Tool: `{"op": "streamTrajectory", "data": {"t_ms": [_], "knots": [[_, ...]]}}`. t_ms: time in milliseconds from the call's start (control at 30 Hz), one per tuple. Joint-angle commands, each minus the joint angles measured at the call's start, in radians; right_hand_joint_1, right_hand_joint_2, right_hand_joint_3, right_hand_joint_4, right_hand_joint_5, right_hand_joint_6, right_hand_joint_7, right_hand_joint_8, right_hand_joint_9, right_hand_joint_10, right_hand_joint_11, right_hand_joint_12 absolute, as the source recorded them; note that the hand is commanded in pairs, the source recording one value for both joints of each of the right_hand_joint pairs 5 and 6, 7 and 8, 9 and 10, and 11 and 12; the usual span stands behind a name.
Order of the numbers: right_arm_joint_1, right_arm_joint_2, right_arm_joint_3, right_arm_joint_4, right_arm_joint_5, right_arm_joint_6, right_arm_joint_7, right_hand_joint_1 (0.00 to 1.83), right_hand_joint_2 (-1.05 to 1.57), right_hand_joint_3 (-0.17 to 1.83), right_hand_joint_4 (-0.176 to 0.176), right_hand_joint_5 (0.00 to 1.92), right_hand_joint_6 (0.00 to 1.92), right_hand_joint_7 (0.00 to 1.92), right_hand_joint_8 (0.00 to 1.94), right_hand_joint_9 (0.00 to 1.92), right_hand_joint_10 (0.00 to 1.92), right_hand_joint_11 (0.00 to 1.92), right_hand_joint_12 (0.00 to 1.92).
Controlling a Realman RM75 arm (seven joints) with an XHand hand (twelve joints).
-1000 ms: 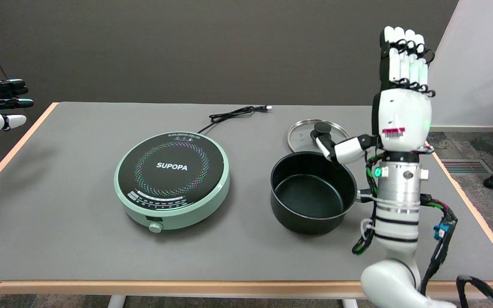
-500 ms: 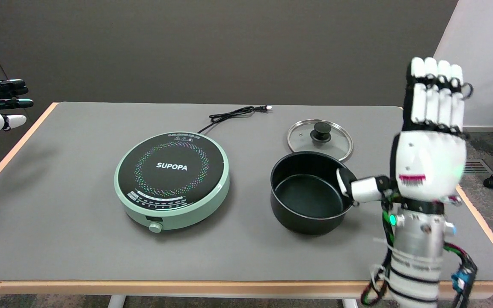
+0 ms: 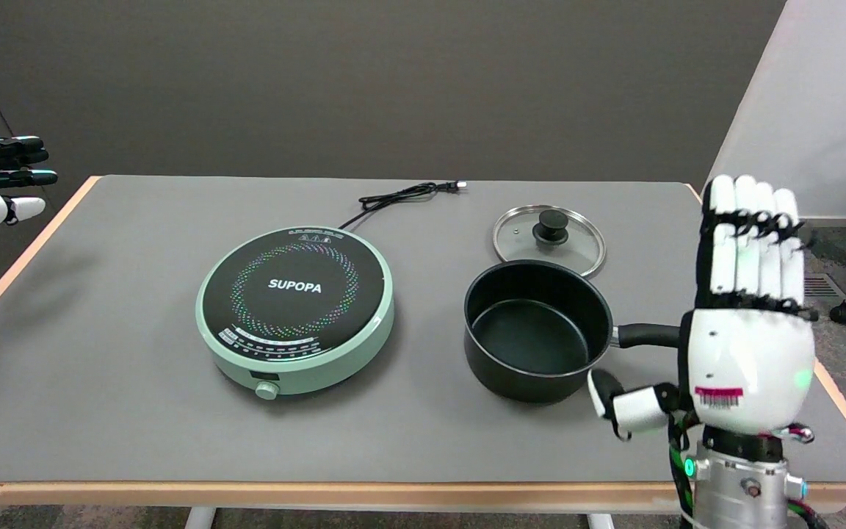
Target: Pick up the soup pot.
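My robot hand (image 3: pixel 750 345) had a glossy white plastic shell with black parts between the fingers, and the wrist below it looked like brushed metal. The soup pot (image 3: pixel 534 330) was matt black inside and out, its handle (image 3: pixel 647 335) a smooth black. The lid (image 3: pixel 548 240) looked like clear glass with a shiny metal rim and a black knob. The cooker (image 3: pixel 296 308) had a glossy black top in a smooth pale green casing. The table (image 3: pixel 136 411) wore a matt grey cover with a wood-coloured edge.

Soup pot (image 3: pixel 533 330) black; cooktop (image 3: pixel 295 308) mint green, black top, multicolour dot ring; table (image 3: pixel 136 411) grey.
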Motion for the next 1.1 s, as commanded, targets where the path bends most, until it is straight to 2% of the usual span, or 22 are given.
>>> {"op": "streamTrajectory", "data": {"t_ms": [33,300,633,933,1100], "knots": [[-0.025,0.019,-0.154,-0.088,0.210,-0.035,-0.048,1.23,-0.53,1.31,-0.089,0.02,0.02,0.02,0.02,0.02,0.02,0.02,0.02],[0.041,0.027,-0.146,-0.142,0.257,-0.055,-0.057,1.23,-0.55,1.32,-0.086,0.02,0.02,0.02,0.02,0.02,0.02,0.02,0.02],[0.056,0.106,-0.135,-0.181,0.439,-0.043,-0.059,1.23,-0.59,1.34,-0.079,0.02,0.02,0.02,0.02,0.02,0.02,0.02,0.02],[0.058,0.206,-0.099,-0.072,0.538,-0.055,-0.107,1.24,-0.59,1.34,-0.082,0.02,0.02,0.02,0.02,0.02,0.02,0.02,0.02],[0.091,0.214,-0.090,-0.073,0.585,-0.064,-0.122,1.25,-0.49,1.34,-0.102,0.02,0.02,0.02,0.02,0.02,0.02,0.02,0.02]]}}
